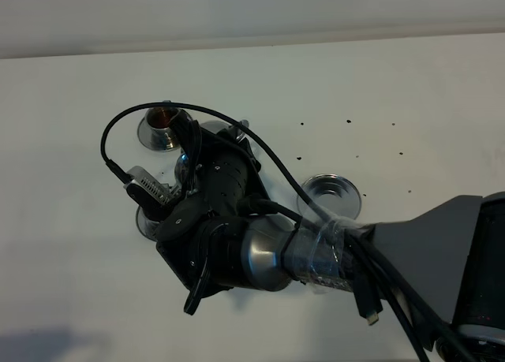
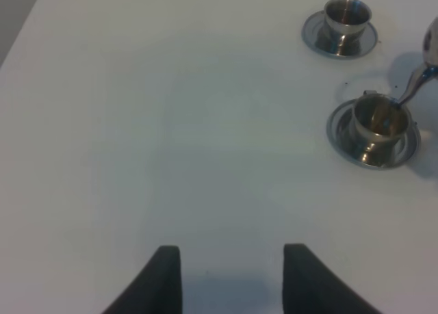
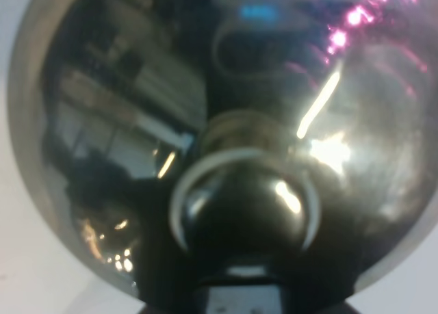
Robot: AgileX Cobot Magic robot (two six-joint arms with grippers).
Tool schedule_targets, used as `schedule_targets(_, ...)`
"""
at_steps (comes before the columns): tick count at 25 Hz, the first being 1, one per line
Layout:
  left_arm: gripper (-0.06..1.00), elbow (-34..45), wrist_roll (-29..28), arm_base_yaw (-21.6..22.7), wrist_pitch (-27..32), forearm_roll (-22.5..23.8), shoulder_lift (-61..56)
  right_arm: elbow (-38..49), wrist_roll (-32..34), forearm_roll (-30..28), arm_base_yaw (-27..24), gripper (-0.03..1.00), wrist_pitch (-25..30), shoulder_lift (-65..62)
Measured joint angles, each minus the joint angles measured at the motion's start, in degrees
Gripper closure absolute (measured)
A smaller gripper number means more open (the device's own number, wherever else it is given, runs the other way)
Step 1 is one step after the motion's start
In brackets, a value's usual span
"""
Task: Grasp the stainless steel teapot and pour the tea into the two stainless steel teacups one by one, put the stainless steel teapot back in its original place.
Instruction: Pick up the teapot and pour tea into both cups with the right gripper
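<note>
Worktop is plain white. Two small shiny steel cups stand on round saucers. One rounded steel teapot, grasped by right claw, spout over nearer cup. Left claw released.

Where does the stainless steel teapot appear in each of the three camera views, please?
Exterior high: mostly hidden under the right arm, left of centre; a sliver of the stainless steel teapot shows.
Left wrist: only its spout, at the right edge, over the nearer teacup.
Right wrist: fills the frame, seen close.
Shared landmark: the white table.
</note>
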Motion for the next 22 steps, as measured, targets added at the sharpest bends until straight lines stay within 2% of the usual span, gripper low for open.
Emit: schedule_targets(22, 0.56, 0.00, -0.06, 0.00, 0.00, 0.00, 0.00, 0.00, -1.38, -5.42, 0.00, 0.79, 0.00, 0.00)
